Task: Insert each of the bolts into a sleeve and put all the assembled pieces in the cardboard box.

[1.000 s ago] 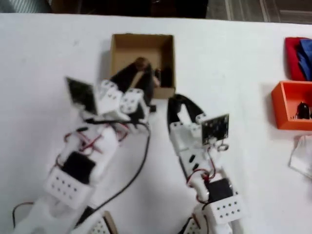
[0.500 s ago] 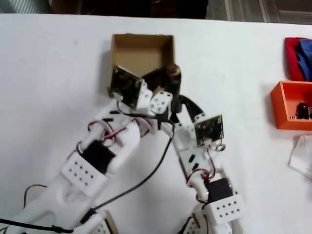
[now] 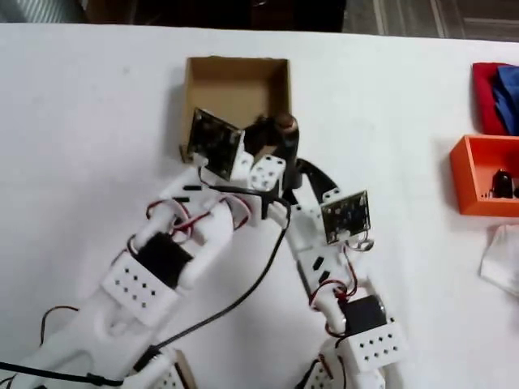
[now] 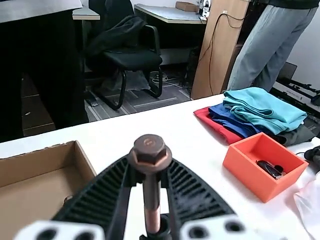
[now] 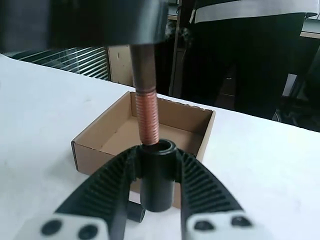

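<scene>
Left gripper [image 4: 150, 162]: closed on the copper-coloured hex bolt [image 4: 151, 195] just under its head. The bolt stands upright, head up.

Right gripper [image 5: 158, 155]: clamped on the black sleeve [image 5: 159, 182]. The sleeve is upright with its bore facing up.

Bolt and sleeve: the threaded tip sits at the sleeve's mouth. How far it has entered cannot be told. Both are held at the near right corner of the cardboard box [image 3: 236, 60].

Cardboard box: open-topped, on the white table [image 3: 97, 105].

Orange bin [image 4: 245, 167]: well to the right, holding small dark parts.

Folded cloths [image 4: 260, 107]: red, blue and teal, lying just beyond the bin.
</scene>
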